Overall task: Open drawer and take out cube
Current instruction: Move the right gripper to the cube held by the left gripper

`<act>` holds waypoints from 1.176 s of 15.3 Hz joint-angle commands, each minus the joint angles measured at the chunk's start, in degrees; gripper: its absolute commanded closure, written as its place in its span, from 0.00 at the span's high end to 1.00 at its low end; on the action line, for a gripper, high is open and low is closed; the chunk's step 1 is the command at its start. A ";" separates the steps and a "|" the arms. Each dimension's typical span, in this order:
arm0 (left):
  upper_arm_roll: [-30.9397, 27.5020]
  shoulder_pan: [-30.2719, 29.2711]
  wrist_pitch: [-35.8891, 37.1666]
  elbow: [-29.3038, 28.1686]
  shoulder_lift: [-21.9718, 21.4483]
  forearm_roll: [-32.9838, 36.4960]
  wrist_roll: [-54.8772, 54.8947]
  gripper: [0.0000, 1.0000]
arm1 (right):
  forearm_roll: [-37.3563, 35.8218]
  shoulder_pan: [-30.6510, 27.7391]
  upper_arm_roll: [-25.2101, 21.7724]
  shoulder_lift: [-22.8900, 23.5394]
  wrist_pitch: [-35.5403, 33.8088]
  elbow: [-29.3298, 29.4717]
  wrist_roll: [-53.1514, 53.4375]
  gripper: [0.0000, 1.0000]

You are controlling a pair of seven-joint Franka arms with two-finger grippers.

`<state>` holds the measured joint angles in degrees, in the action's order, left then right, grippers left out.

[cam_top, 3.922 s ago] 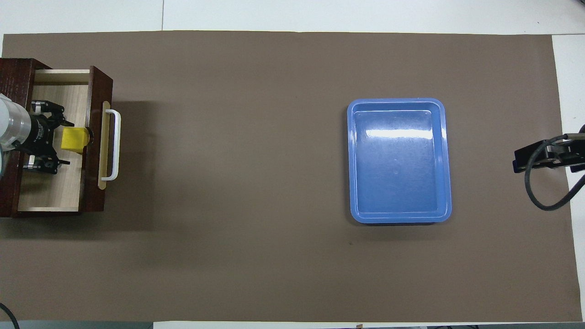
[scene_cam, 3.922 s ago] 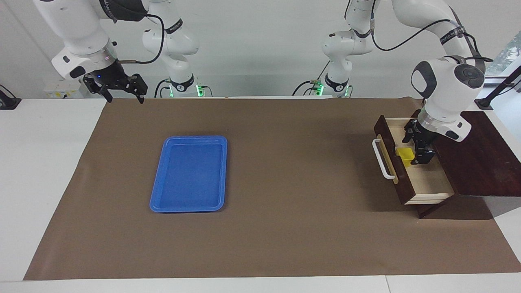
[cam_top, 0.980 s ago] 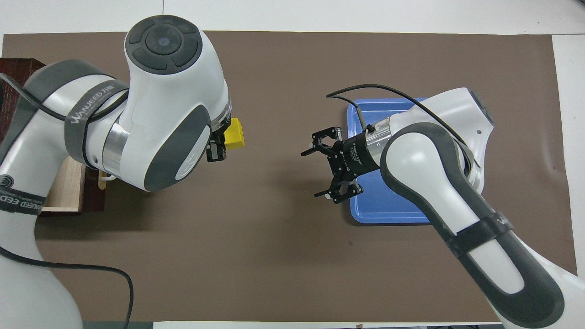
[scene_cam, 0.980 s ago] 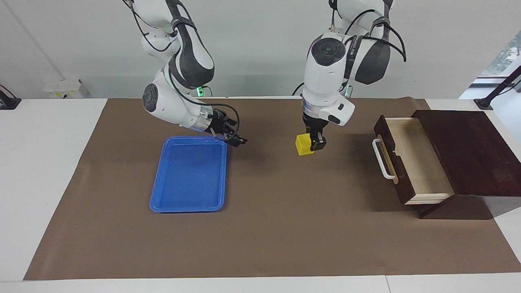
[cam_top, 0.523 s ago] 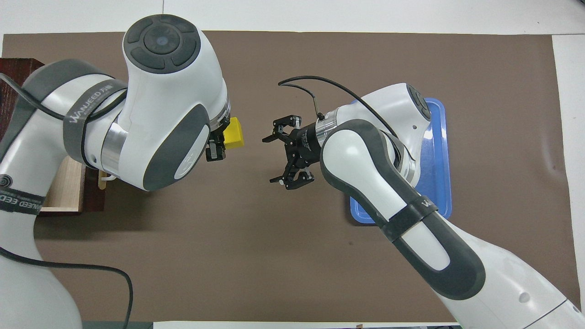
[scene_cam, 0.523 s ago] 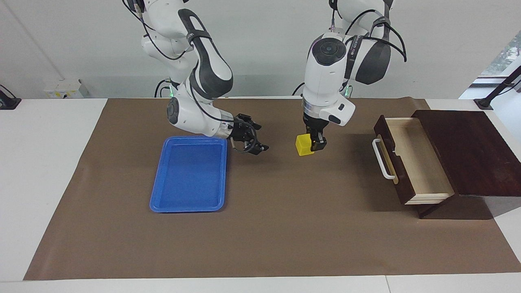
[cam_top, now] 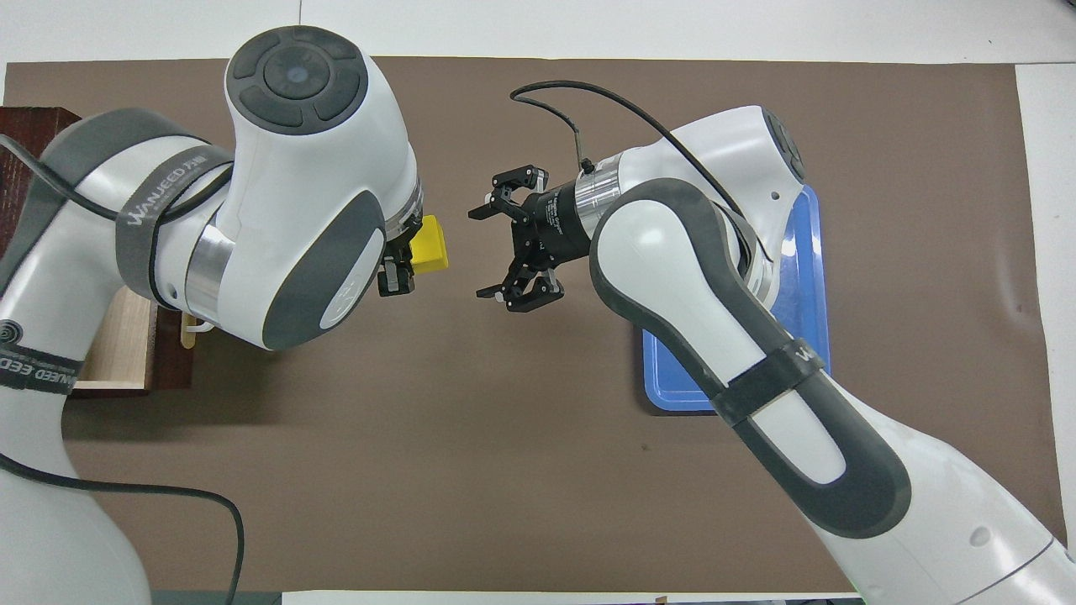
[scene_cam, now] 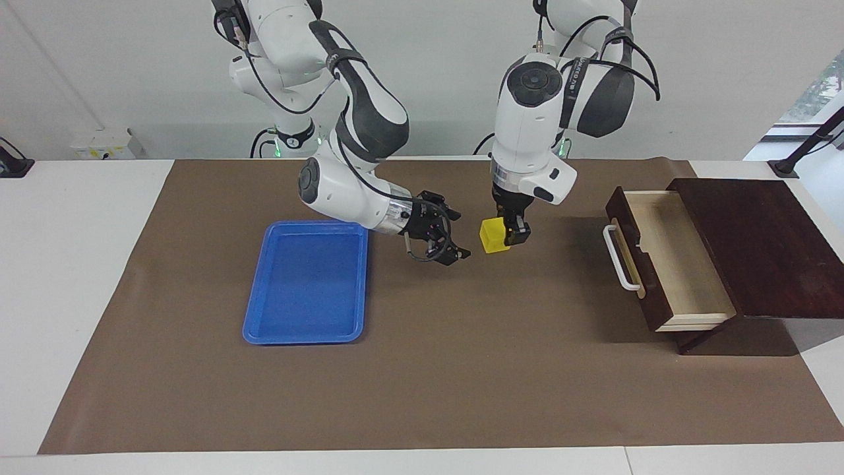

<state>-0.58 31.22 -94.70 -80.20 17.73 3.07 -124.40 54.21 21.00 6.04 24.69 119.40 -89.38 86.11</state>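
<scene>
Cube is hanging over mid-table, clamped in your left tool, looking light, rigid and smooth-faced, so you are best guiding your right tool, spread wide just beside it, onto two free flat faces.

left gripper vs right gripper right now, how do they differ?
The left gripper is shut on the cube; the right gripper is open and holds nothing. The left points straight down; the right is tilted about halfway to level, aimed at the cube. Both hang over the mat between the tray and the drawer.
</scene>
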 commanded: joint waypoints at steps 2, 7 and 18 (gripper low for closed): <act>-0.21 0.16 -0.13 0.31 0.20 0.79 -0.14 0.00 | -5.33 2.12 0.03 5.90 -2.50 8.79 5.20 1.00; -0.21 0.16 -0.22 0.31 0.20 0.79 -0.14 0.00 | -5.95 2.73 -0.06 6.42 -7.33 11.15 6.70 1.00; -0.12 0.16 -0.83 -0.66 0.03 0.79 -0.05 0.00 | -7.27 5.19 -0.24 7.13 -7.60 12.92 9.08 1.00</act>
<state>-0.81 31.18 -93.75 -80.53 17.75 3.46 -124.37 47.56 24.44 5.43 30.77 112.76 -78.72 93.11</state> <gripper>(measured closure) 0.445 0.000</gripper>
